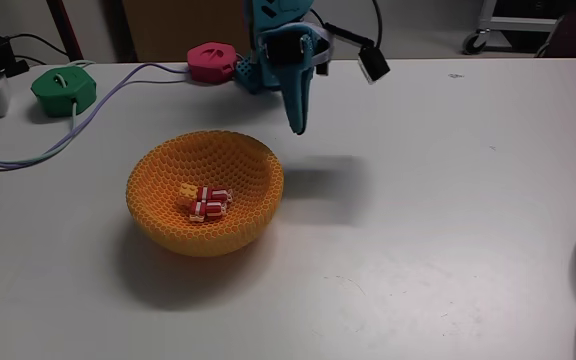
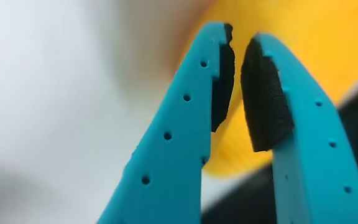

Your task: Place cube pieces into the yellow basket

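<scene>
Pincer (image 1: pixel 299 128) above yellow basket (image 1: pixel 168 228) rim

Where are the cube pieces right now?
In the fixed view the cube pieces lie clustered at the bottom of the yellow bowl, left of centre on the table, below and left of the end effector.

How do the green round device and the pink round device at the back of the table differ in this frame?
In the fixed view, the green device sits farther left and nearer the camera; the pink device sits farther back, beside the arm's base. The green device is in full view, while the pink device is partly covered on its right by the arm. A pale cable runs along the table between them. Both are round, low and rest on the white table.
</scene>
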`<state>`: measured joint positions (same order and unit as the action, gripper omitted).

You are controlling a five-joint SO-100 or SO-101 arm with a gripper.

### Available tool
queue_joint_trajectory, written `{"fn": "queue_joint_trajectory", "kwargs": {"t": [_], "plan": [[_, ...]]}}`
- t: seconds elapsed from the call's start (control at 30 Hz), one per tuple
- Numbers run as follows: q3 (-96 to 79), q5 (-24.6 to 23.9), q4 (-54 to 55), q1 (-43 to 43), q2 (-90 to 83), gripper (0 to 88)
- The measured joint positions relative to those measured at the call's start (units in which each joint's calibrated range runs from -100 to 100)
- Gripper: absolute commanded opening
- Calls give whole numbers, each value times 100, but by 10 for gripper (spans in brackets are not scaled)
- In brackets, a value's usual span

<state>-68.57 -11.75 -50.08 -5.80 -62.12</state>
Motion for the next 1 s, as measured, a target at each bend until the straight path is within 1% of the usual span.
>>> {"fn": "queue_joint_trajectory", "kwargs": {"t": [0.1, 0.2, 0.3, 0.4, 0.5, 0.63, 1.0], "plan": [[-424, 449, -544, 580, -846, 1], [-867, 606, -943, 783, -1495, 1], [-1300, 684, -1353, 1015, -2056, 1], [-1635, 728, -1486, 1044, -2558, 1], [-1951, 762, -1608, 1286, -3010, 1], [-2374, 786, -1797, 1306, -3502, 1], [-2374, 864, -1897, 1315, -3709, 0]]}}
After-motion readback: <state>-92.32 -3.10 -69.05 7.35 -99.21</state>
